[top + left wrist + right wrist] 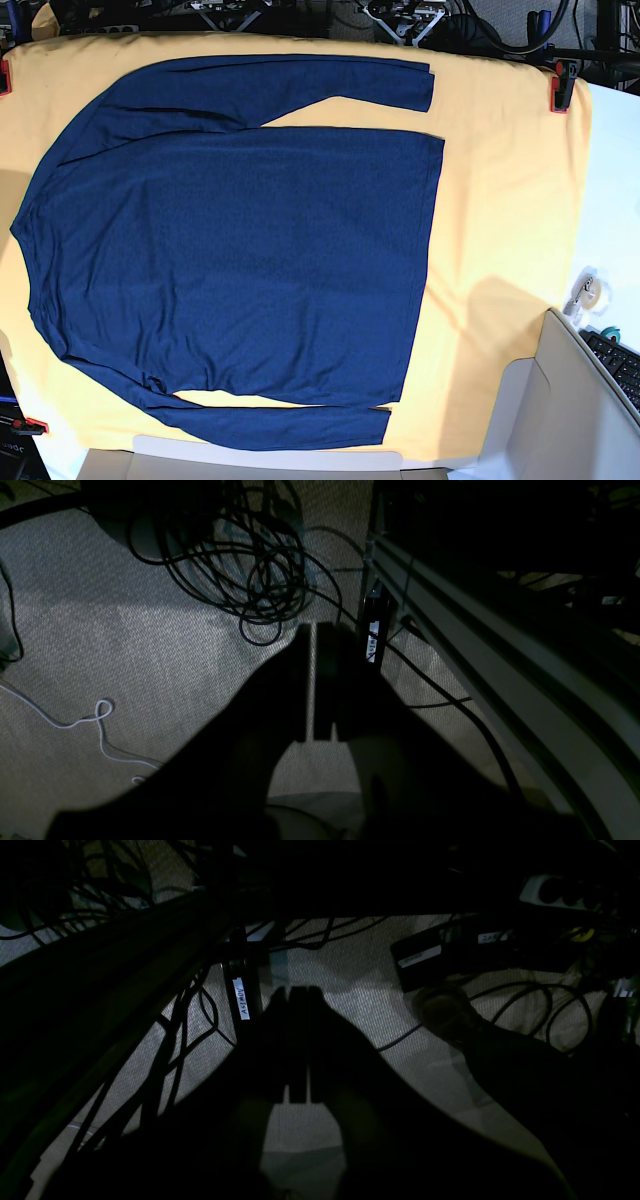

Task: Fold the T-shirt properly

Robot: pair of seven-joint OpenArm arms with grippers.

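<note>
While the plain dark navy long-sleeved T-shirt point(240, 270) lies flat on the yellow-orange table cloth point(500, 220), left gripper point(311, 680) and right gripper point(292, 1040) — jaws closed, empty — above carpet.

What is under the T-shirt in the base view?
The T-shirt lies spread flat on a yellow-orange table cloth, which shows all around it. Whatever lies beneath the cloth is covered and cannot be seen.

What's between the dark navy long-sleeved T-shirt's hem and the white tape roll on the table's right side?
Only bare yellow-orange table cloth separates the T-shirt from the tape roll, as the base view shows.
</note>
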